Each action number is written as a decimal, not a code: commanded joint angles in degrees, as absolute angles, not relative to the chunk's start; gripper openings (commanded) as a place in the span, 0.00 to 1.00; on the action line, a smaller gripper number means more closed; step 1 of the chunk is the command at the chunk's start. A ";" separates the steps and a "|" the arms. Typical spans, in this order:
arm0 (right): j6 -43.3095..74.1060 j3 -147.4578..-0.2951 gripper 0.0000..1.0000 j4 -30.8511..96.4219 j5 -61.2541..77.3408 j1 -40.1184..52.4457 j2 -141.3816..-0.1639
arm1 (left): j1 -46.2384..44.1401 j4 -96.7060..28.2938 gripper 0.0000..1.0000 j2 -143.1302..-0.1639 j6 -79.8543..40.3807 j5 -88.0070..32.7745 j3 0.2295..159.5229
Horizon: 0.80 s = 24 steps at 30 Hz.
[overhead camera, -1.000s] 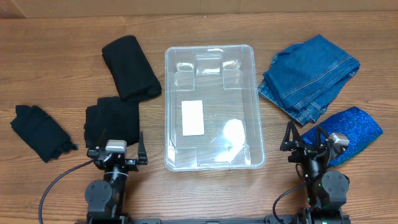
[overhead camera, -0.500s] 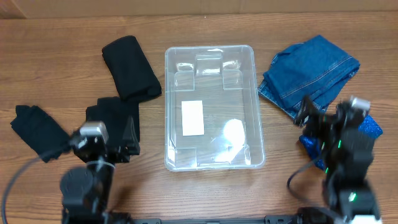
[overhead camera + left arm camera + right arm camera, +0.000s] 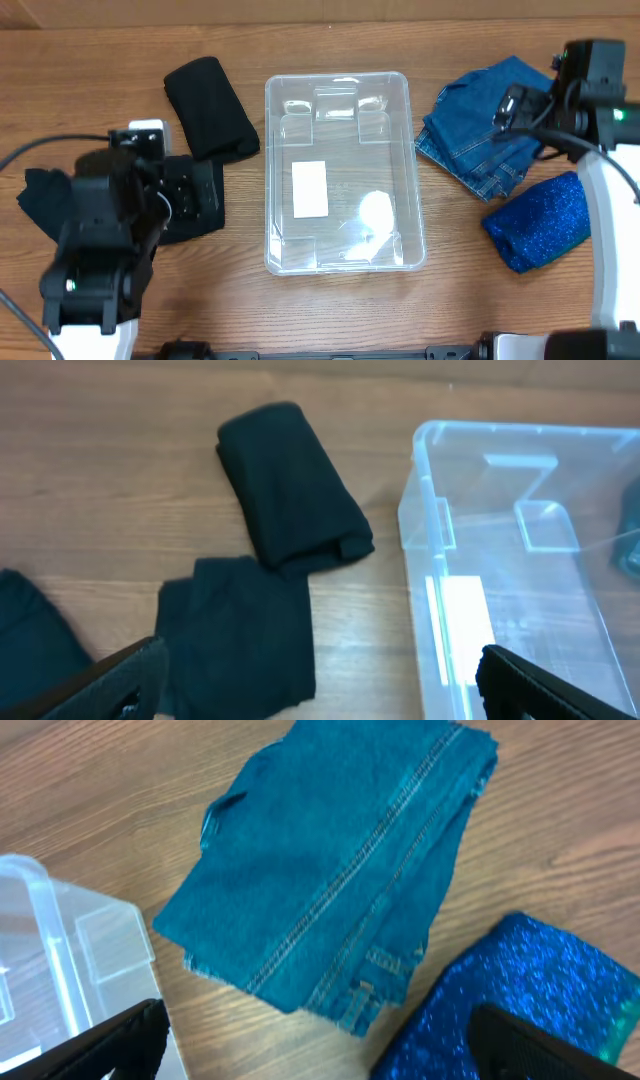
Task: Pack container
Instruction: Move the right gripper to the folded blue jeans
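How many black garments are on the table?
3: rolled garment left of the container, folded garment nearer the robot, third garment far left, partly hidden by the left arm.

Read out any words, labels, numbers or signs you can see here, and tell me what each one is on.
None: no readable text in any view.
White label on the base of the container: looks blank, or too washed out to read.
Jeans and sparkly blue cloth: no print or tag visible.
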<state>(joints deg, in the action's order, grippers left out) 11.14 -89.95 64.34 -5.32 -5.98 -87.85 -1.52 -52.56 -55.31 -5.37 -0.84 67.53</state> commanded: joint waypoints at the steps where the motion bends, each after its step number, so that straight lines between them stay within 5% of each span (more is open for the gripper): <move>1: 10.24 -92.49 1.00 64.10 -5.45 -6.92 -88.64 | -1.89 -53.74 1.00 -57.39 -3.84 -1.96 70.78; 5: 10.44 -92.31 1.00 61.84 -4.80 -10.70 -88.97 | -1.89 -53.89 1.00 -57.87 -3.84 -1.96 70.78; 14: 7.09 -92.31 1.00 51.88 20.78 -28.62 -97.95 | -1.89 -53.98 1.00 -57.87 -3.84 -1.98 70.78; 24: -1.80 -92.31 1.00 54.46 24.53 -29.98 -113.49 | -1.89 -54.26 1.00 -57.87 -3.84 -1.93 70.76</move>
